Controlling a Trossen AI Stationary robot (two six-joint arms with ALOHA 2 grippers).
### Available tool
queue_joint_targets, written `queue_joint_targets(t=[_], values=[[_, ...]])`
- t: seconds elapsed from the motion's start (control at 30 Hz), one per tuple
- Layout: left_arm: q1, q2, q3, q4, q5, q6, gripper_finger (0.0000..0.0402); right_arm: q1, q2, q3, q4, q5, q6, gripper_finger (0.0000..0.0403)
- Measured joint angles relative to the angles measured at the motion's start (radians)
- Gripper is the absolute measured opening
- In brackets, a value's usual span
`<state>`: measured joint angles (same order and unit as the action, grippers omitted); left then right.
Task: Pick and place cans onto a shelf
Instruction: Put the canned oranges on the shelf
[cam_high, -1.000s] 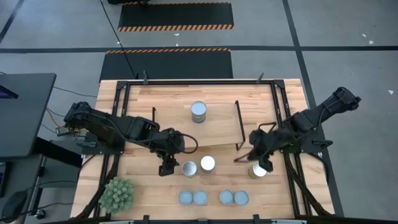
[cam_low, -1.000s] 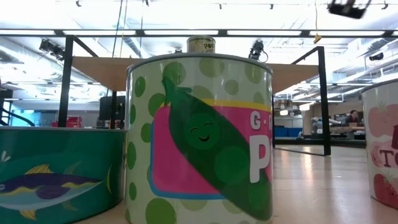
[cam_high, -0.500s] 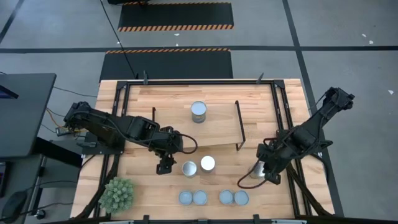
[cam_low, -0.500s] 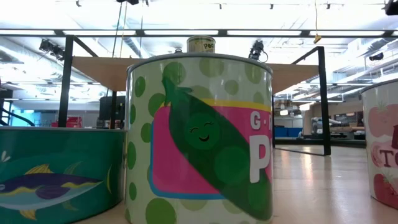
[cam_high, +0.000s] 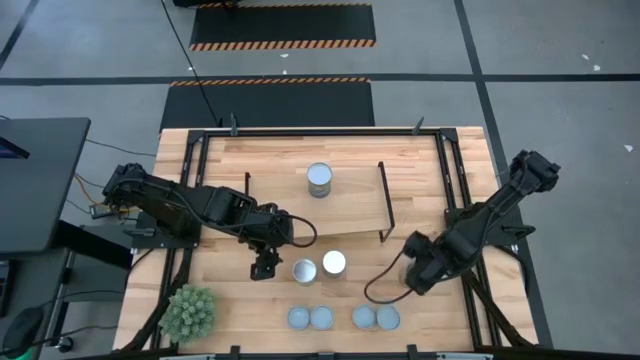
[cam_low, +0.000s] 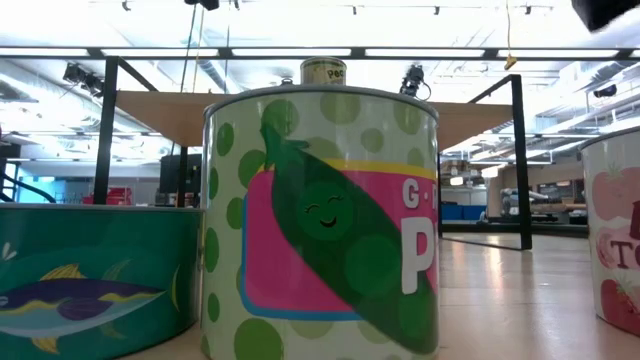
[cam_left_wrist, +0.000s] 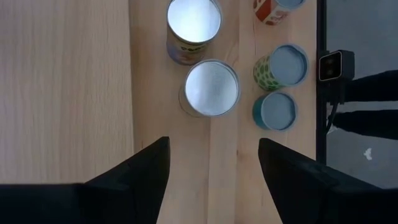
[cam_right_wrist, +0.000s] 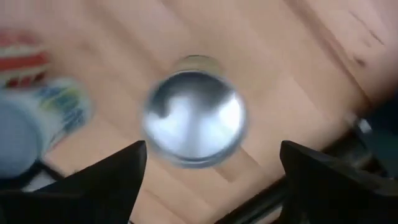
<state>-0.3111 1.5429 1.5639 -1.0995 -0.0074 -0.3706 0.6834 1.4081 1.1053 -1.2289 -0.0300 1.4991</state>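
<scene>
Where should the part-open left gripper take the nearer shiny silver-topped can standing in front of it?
Grip the upright silver-topped can across its round side wall, coming straight down from above. The left gripper is only part open and seemingly narrower than the can. A second silver-topped can stands close behind it, so the fingers should close on its two free flanks.

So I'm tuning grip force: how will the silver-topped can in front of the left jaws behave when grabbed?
The can looks like rigid metal, so probably stiff and fairly smooth. It stands upright on its flat end, so it shouldn't roll unless tipped. The left gripper is only part open, seemingly narrower than the can.
</scene>
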Motion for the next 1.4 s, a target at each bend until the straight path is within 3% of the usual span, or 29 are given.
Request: queue_joint_targets(t=[0.17, 0.47, 1.4], values=[[0.000, 0.000, 0.000, 0.000, 0.000, 0.020, 0.0249, -0.021, -0.041, 0.000, 0.033, -0.004, 0.146, 0.0371], [0.000, 0.000, 0.000, 0.001, 0.000, 0.053, 0.0249, 0.024, -0.035, 0.000, 0.096, 0.139, 0.220, 0.0373], [0.000, 0.000, 0.000, -0.031, 0.000, 0.069, 0.0249, 0.011, 0.093, 0.000, 0.074, 0.090, 0.226, 0.0368]])
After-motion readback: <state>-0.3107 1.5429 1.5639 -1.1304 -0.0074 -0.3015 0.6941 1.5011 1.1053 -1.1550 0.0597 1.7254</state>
